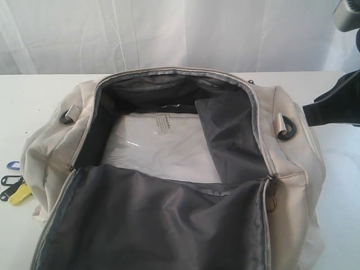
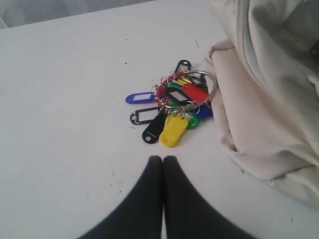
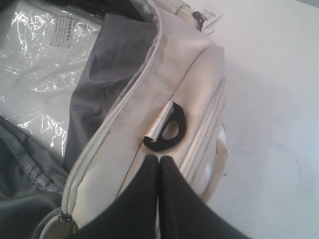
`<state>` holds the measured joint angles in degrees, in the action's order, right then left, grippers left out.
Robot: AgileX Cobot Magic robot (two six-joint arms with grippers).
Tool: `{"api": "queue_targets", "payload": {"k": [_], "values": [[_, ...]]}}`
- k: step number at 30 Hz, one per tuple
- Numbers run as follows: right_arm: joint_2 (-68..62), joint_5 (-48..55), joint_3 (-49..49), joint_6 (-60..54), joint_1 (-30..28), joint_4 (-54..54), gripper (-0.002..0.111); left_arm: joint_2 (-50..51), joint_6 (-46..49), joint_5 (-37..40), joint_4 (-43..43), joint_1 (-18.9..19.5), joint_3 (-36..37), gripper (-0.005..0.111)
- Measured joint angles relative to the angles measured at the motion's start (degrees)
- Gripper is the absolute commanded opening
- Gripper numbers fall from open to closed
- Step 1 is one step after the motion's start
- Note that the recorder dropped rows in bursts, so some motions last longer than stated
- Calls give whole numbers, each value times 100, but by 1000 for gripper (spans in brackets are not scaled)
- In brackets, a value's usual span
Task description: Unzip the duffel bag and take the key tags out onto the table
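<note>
The cream duffel bag [image 1: 292, 185] lies unzipped on the white table [image 1: 34, 95], its dark grey flap folded toward the front. The key tags [image 2: 174, 107], a ringed bunch in yellow, red, green, blue and black, rest on the table right beside the bag's end [image 2: 269, 109]; a few of the key tags [image 1: 14, 185] peek out at the exterior view's left edge. My left gripper [image 2: 163, 159] is almost shut, just short of the yellow tag. My right gripper [image 3: 159, 158] is shut and empty over the bag's other end [image 3: 194, 74].
Inside the bag lies a flat plastic-wrapped package [image 1: 163, 149]. A black D-ring [image 3: 167, 130] on a shiny strap sits just ahead of my right fingertips. A zipper pull [image 1: 271, 194] hangs at the front right corner. My right arm [image 1: 337, 101] enters from the right.
</note>
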<state>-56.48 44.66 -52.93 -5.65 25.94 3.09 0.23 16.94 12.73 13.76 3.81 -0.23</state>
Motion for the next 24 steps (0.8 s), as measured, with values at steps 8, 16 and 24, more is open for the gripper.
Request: {"api": "queue_targets", "payload": {"k": [8, 16, 24], "values": [[0, 0, 0, 0, 0, 0, 0, 0, -55, 43, 12, 0, 0, 0], [0, 0, 0, 0, 12, 0, 0, 0, -883, 31, 33, 0, 0, 0], [221, -12, 21, 0, 32, 0, 0, 0, -956, -58, 33, 0, 0, 0]]}}
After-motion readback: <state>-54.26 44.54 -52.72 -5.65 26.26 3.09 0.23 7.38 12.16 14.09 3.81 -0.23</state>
